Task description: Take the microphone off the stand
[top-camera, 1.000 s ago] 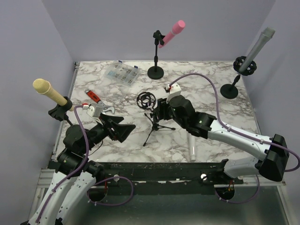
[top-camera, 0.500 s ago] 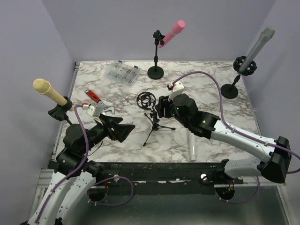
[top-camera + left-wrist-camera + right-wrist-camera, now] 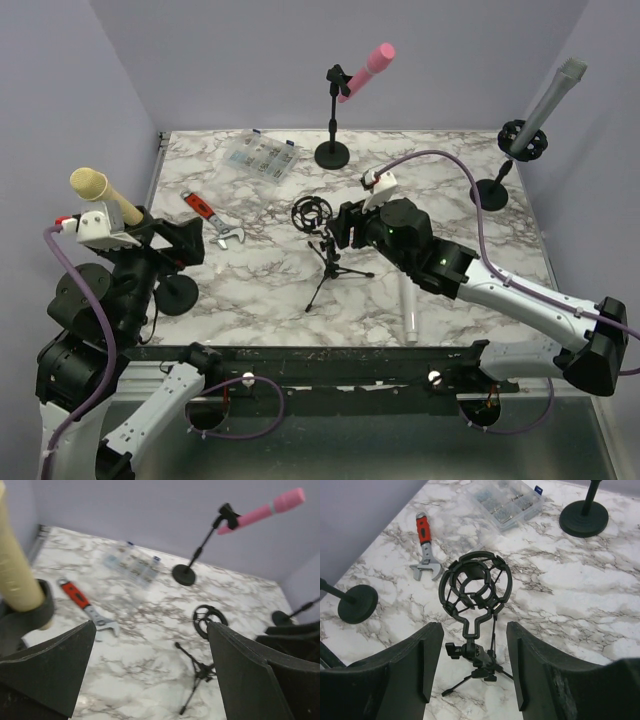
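From above, the left fingers (image 3: 186, 240) stand wide apart just beside the clip holding the yellow microphone (image 3: 104, 197). The right fingers (image 3: 347, 226), partly apart, hover just right of the empty shock-mount stand (image 3: 312, 213), and a white microphone (image 3: 408, 314) lies flat on the desk (image 3: 260, 290) to their right, under the right arm. In the left wrist view the yellow microphone (image 3: 15, 575) sits in its clip just outside the left-hand finger, the stand (image 3: 200, 668) far ahead; in the right wrist view the separated fingers (image 3: 420, 670) grip nothing, the stand's ring (image 3: 472, 614) just ahead between their tips.
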You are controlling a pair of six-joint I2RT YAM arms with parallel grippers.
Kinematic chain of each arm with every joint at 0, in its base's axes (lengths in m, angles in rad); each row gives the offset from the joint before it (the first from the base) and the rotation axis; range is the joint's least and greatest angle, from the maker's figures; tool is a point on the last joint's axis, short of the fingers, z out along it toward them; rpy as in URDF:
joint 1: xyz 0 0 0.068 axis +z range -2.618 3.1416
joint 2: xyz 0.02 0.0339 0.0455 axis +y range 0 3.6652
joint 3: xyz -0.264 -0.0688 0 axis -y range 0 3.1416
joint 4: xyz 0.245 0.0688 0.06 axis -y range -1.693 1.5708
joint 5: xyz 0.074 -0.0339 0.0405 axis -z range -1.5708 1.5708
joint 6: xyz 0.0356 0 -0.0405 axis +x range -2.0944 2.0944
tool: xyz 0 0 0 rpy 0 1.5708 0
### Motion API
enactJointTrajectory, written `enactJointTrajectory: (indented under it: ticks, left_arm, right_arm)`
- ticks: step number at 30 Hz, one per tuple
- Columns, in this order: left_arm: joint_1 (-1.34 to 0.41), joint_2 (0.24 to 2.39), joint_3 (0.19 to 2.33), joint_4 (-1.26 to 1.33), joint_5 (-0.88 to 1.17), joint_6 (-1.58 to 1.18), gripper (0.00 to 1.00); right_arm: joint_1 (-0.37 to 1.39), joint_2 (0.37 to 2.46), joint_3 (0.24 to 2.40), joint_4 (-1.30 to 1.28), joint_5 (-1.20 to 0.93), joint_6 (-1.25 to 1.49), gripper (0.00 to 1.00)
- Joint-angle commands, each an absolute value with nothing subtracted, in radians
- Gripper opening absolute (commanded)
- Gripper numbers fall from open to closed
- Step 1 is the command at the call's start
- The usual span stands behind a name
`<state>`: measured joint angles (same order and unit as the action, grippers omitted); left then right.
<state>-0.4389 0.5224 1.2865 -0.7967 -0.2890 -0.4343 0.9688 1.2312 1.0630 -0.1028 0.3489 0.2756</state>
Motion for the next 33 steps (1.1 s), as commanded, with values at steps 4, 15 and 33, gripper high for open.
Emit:
enactJointTrajectory:
  ticks: [4, 15, 33]
  left_arm:
    - [-0.436, 0.579, 1.308, -0.914, -0.846, -0.287, 0.99]
    - [-0.324, 0.704, 1.165, -0.414, -1.027, -0.058, 0.99]
    - [-0.146, 0.634, 0.962, -0.162, -0.799, -0.092, 0.54]
  right_arm:
    - [0.970, 1.173, 1.018, -0.014, 0.277, 0.239, 0.63]
    - [0.970, 1.069, 0.935, 0.022, 0.256, 0.240, 0.65]
    - [0.970, 1.025, 0.917, 0.002, 0.236, 0.266, 0.66]
